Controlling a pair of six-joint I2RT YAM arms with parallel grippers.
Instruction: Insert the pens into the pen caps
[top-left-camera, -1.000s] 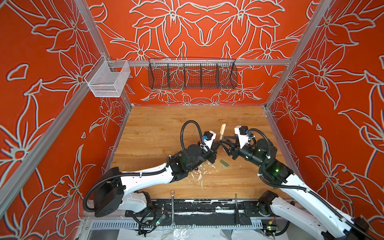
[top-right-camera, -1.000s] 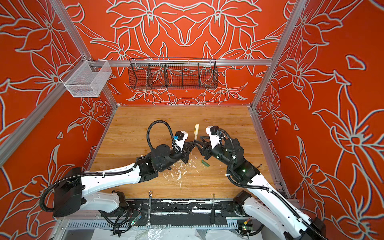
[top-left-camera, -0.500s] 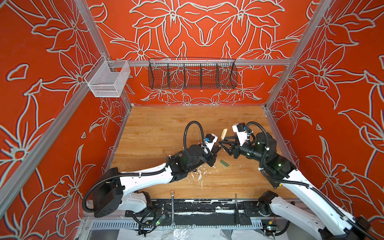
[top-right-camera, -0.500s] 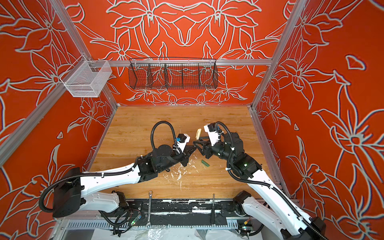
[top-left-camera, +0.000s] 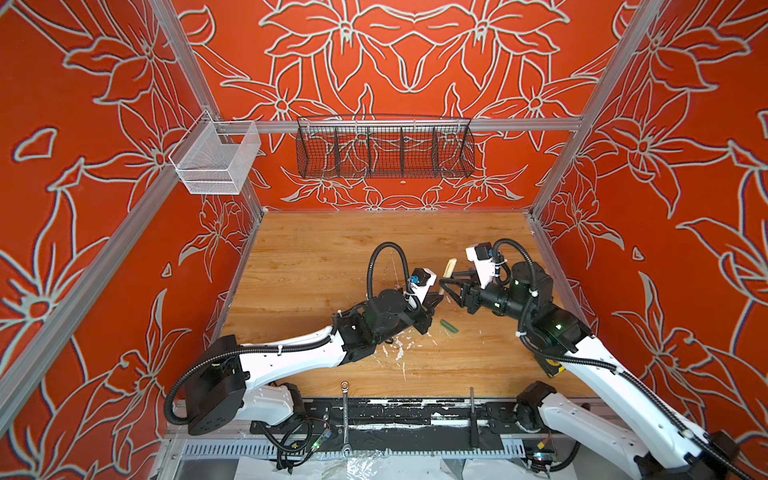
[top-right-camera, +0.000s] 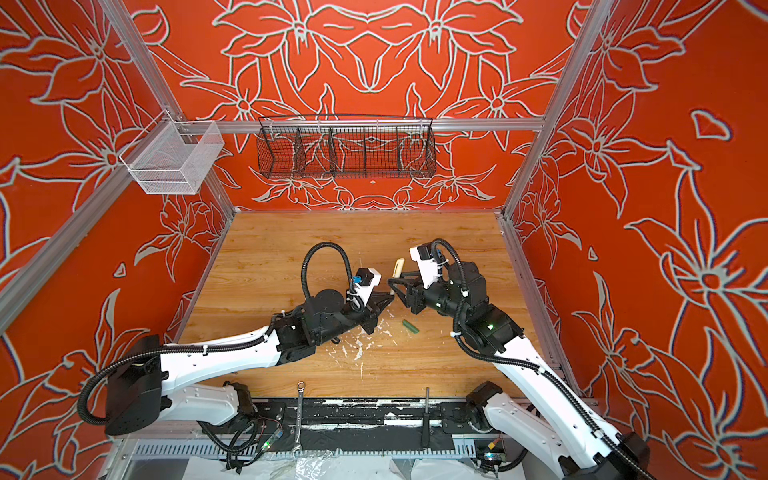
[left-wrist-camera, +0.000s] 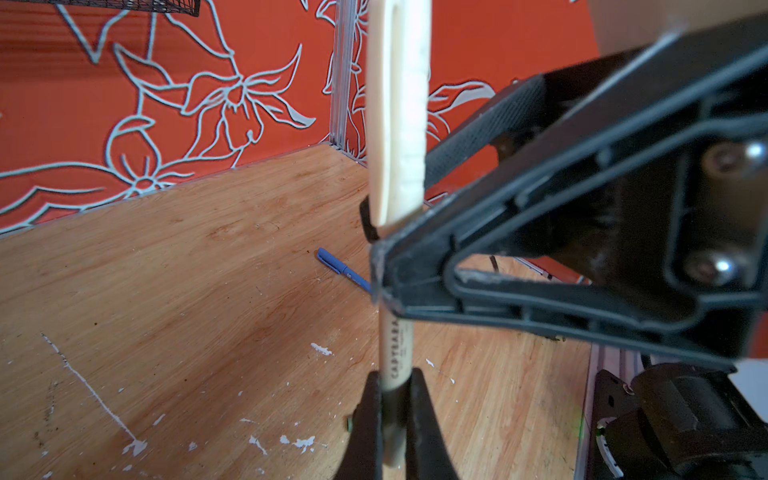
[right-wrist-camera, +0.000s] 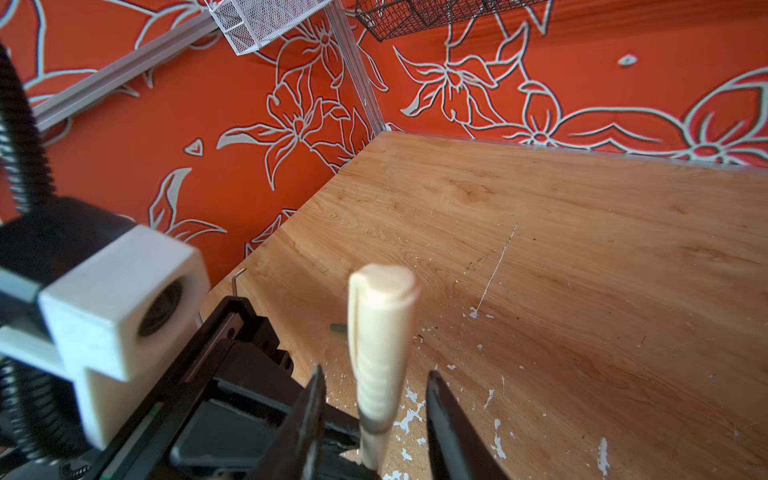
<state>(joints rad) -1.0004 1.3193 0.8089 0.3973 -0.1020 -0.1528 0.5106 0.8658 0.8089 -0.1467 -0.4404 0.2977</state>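
My left gripper (left-wrist-camera: 392, 382) is shut on the lower barrel of the tan pen (left-wrist-camera: 394, 353), which stands upright. The tan pen cap (right-wrist-camera: 380, 324) sits over the pen's upper end; how far down it is seated I cannot tell. My right gripper (right-wrist-camera: 376, 372) is open, with one finger on each side of the cap's lower end and a gap on both sides. In both top views the two grippers meet mid-table below the cap (top-left-camera: 450, 266) (top-right-camera: 398, 266). A short green cap (top-left-camera: 449, 326) lies on the wood just in front. A blue pen (left-wrist-camera: 343, 269) lies beyond them.
White paint flecks (top-left-camera: 399, 349) dot the wooden table. A silver wrench (top-left-camera: 345, 409) and a dark rod (top-left-camera: 472, 415) lie on the black front rail. A black wire basket (top-left-camera: 384, 149) and a white mesh basket (top-left-camera: 216, 162) hang on the red walls.
My right gripper has turned a little, and its jaws have narrowed around the cap. The tan cap has shifted slightly nearer. The left gripper stays shut.
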